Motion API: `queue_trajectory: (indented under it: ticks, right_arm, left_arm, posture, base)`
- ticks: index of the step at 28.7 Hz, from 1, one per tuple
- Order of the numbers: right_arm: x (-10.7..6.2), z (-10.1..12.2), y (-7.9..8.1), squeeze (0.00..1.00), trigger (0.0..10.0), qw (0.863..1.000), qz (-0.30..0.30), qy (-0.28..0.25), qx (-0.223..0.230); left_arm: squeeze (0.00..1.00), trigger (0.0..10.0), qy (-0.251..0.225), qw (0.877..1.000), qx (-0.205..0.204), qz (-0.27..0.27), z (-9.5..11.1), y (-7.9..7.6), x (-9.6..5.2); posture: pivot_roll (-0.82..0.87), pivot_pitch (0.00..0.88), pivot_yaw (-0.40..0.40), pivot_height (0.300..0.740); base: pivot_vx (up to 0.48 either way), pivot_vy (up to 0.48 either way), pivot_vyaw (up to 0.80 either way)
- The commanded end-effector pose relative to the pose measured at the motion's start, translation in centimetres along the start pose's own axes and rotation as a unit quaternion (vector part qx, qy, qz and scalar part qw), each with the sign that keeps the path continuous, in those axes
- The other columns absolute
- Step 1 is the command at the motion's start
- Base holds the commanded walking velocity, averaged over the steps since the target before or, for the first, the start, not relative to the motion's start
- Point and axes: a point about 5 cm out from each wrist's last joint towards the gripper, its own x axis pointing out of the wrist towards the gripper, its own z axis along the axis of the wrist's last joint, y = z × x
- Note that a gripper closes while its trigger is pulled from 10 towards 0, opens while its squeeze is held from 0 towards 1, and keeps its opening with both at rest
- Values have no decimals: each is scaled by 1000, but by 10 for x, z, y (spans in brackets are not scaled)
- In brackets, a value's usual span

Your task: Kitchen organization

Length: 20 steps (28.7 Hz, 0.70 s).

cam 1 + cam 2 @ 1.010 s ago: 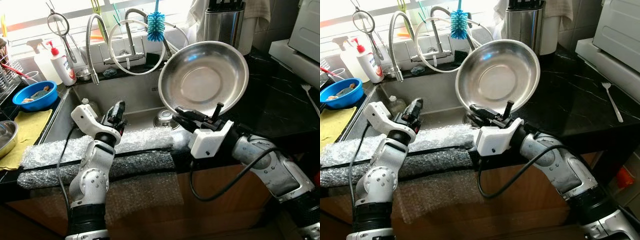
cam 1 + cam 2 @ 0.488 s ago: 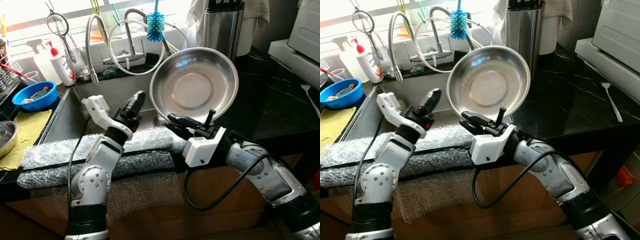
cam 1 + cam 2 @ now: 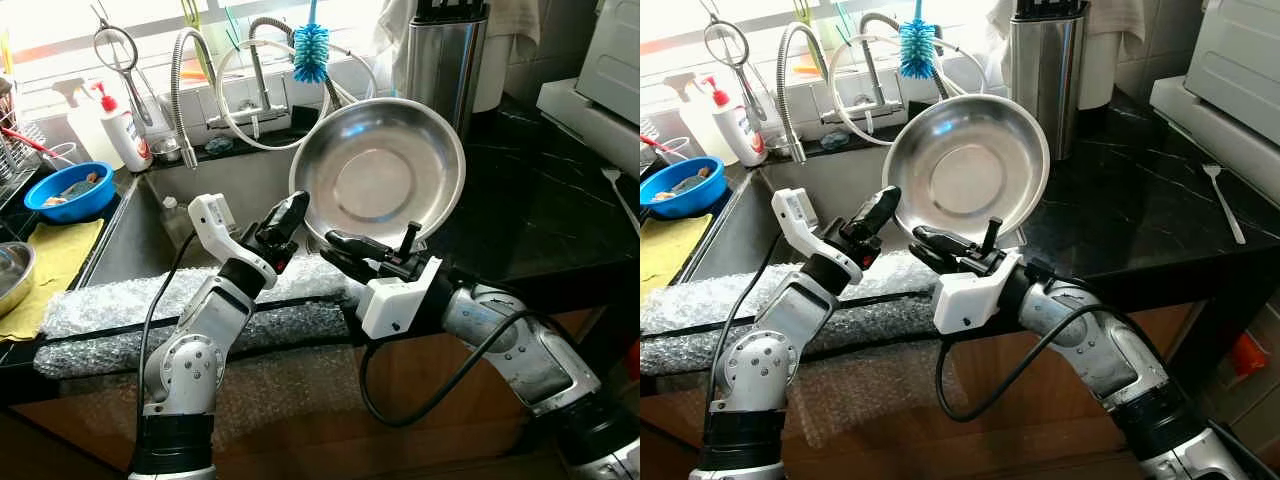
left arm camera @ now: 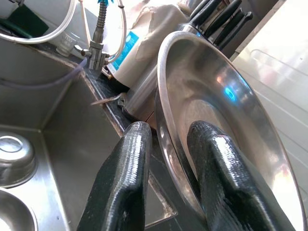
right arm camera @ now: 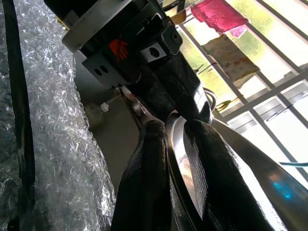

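Item: round shallow stainless-steel bowl (image 3: 380,170), held tilted on edge above the sink's front rim, hollow side facing you. Your right gripper (image 3: 345,248) clamps its lower rim, one black finger on each face. Your left gripper (image 3: 288,214) straddles the rim's left side, fingers (image 4: 122,178) apart; in the left wrist view the rim runs between them, though contact appears likely rather than certain. The bowl's back is hidden, and it covers part of the steel sink basin (image 3: 200,190). A bubble-wrap strip (image 3: 110,305) pads the counter edge. The black stone counter (image 3: 540,200) lies right of the sink. A red mark on the left gripper's housing is unreadable.
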Motion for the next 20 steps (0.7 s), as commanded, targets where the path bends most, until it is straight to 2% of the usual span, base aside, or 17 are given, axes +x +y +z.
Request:
queue_trajectory:
  ticks: [1, 4, 5, 7, 20]
  right_arm:
    - [5, 9, -3, 0, 10000, 1000, -3, -23, -9]
    - [6, 9, -3, 0, 10000, 1000, -2, -24, -9]
    - [6, 10, -3, 0, 10000, 1000, -3, -24, -9]
    - [6, 10, -3, 0, 10000, 1000, -3, -24, -8]
    - [7, 9, -1, 0, 10000, 1000, 5, -22, -8]
  left_arm:
    - [0, 10000, 8, 1000, 22, -4, 2, -2, -3]
    - [0, 10000, 10, 1000, 26, -5, 2, -3, -2]
    - [0, 4039, 9, 1000, 27, -2, 2, -2, -3]
    - [0, 0, 7, 1000, 27, 0, 2, -2, -3]
    - [0, 0, 6, 999, 34, 2, 3, 0, -3]
  posture:
    - [-88, 0, 177, 740]
    - [-90, 0, 177, 740]
    - [-92, 0, 179, 740]
    - [-90, 0, 177, 740]
    - [-88, 0, 177, 740]
  base:
    - [0, 0, 0]
    - [0, 0, 0]
    - [0, 0, 0]
    - [0, 0, 0]
    - [0, 0, 0]
